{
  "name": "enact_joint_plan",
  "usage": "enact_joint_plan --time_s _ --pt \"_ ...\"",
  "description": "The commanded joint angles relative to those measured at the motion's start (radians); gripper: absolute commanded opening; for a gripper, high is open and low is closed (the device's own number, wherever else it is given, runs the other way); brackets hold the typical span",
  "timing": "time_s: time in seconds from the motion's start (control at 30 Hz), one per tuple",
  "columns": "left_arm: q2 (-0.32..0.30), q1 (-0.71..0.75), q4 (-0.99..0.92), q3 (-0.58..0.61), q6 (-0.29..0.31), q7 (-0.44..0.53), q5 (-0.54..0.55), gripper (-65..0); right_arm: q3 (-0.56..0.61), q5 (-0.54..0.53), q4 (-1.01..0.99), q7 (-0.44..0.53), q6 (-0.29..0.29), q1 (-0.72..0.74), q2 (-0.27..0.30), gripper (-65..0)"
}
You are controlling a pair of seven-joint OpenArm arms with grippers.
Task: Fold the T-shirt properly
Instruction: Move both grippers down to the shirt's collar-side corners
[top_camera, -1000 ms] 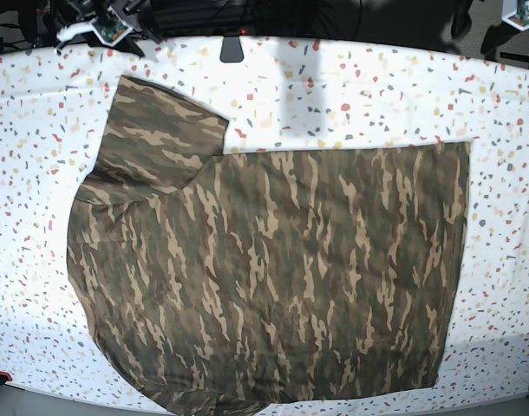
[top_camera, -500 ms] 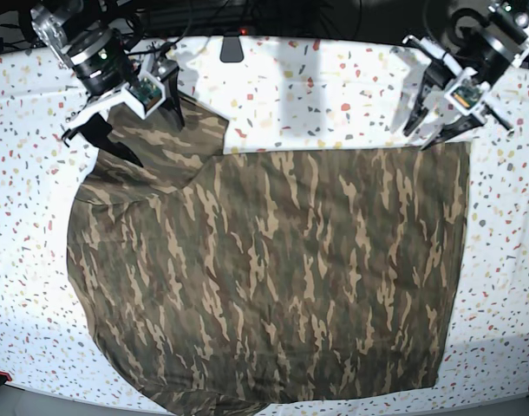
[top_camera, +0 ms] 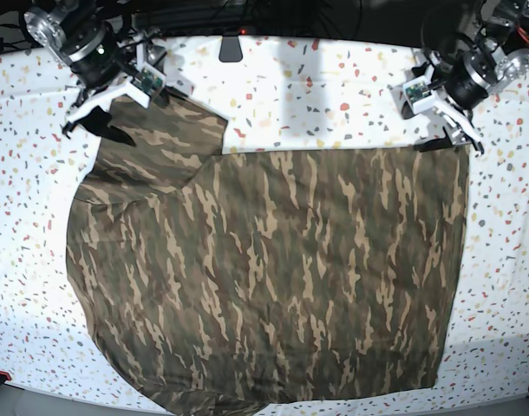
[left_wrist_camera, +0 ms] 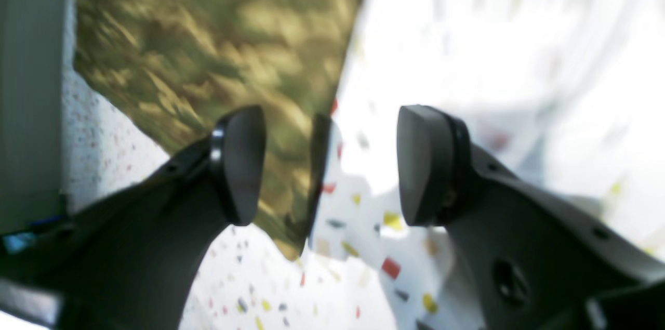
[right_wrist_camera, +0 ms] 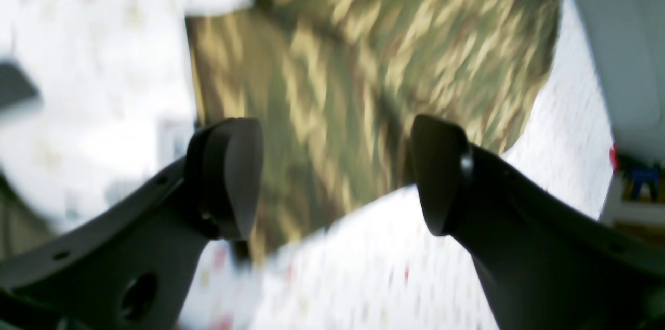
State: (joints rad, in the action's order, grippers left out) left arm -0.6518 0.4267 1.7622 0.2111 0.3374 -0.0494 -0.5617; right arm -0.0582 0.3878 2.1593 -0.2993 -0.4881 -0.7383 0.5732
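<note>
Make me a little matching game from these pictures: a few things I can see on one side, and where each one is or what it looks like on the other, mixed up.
Things:
1. T-shirt
2. left gripper
3. right gripper
4. table cover

Descriptions:
A. open, over the shirt's sleeve, on the base view's left
B. white with red, yellow and grey specks
C. camouflage print, spread flat
D. open, at the shirt's far corner, on the base view's right

Pairs: 1-C, 2-D, 3-A, 4-B
</note>
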Motion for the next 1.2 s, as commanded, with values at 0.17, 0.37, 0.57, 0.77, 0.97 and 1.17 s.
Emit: enact_joint_plan --time_s 0.17,0.37,0.57,0.77,0.97,1.17 --pt "-0.047 -0.123 -0.127 0.026 -0.035 0.065 -0.113 -26.8 -0.007 -0.002 0.017 -0.048 0.01 -0.027 0.034 -20.8" --pt "-0.098 -0.177 -0.238 0.027 -0.03 0.077 -0.111 -26.8 -0.007 -0.002 0.017 -0.049 0.01 -0.027 0.034 -20.8" --pt "-0.147 -0.111 -0.242 0.027 -0.016 0.093 -0.1 -26.8 -0.007 -0.002 0.018 -0.048 0.01 -0.026 0.034 -20.8" --pt "-0.115 -0.064 -0.244 0.027 -0.015 0.244 -0.101 -26.8 -0.007 -0.003 0.018 -0.046 0.01 -0.026 0.034 -20.8" --pt "-0.051 -0.167 -0.374 0.027 -0.015 0.208 -0.1 -26.8 -0.007 -0.005 0.018 -0.045 0.01 -0.021 0.034 -20.8" --pt "-0.05 -0.178 -0.496 0.027 -0.016 0.188 -0.101 -26.8 -0.007 -0.005 0.018 -0.045 0.01 -0.021 0.034 -20.8"
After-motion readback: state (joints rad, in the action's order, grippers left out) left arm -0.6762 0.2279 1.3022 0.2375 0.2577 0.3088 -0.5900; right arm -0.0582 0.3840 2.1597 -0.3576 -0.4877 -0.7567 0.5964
